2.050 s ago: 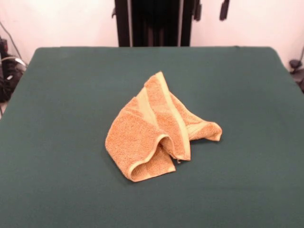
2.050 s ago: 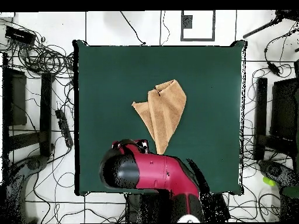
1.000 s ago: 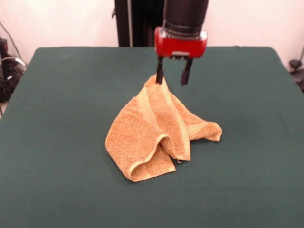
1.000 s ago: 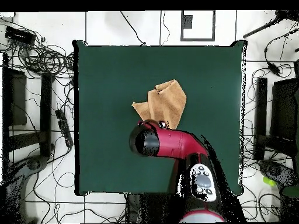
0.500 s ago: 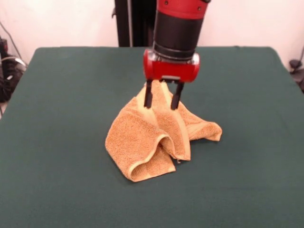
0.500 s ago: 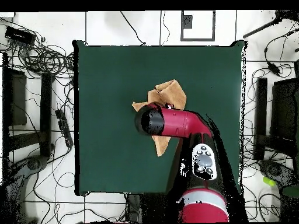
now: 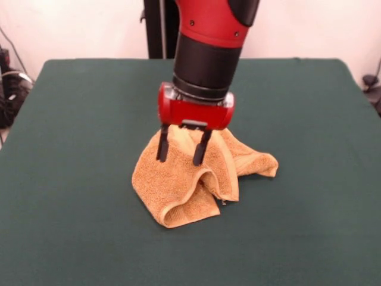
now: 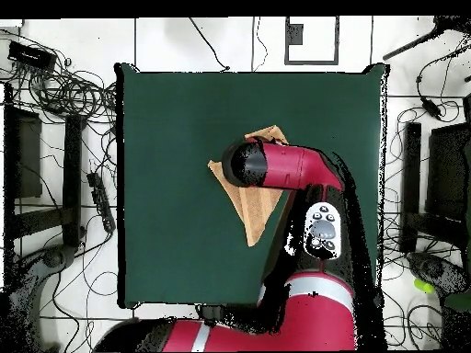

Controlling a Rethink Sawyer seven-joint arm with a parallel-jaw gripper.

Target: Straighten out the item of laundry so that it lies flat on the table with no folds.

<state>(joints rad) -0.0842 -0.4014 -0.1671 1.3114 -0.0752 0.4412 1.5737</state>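
A crumpled orange-tan towel (image 7: 190,179) sits near the middle of a dark green table (image 7: 77,119), bunched into a rumpled heap rather than spread flat. Seen from the front, its nap is thick and looped, and a paler yellowish hem runs along the folded edges, curling round an open tuck at the near side where one layer rolls over another. A rounded flap of the cloth sticks out to the right, its hem turned up toward the viewer. The near left part forms a broad, smooth lobe resting on the felt.

The red and black arm (image 7: 208,42) comes down over the far part of the heap. Its gripper (image 7: 181,149) hangs with its two dark fingers (image 7: 162,145) spread apart, their tips at the upper surface of the towel; they hold nothing, and whether they touch the cloth cannot be told.

From overhead the arm's red forearm (image 8: 285,170) covers much of the towel (image 8: 253,207), which shows as a tan wedge tapering to a point toward the base side of the table (image 8: 166,138), with a small corner peeking out beyond the arm on the far side.
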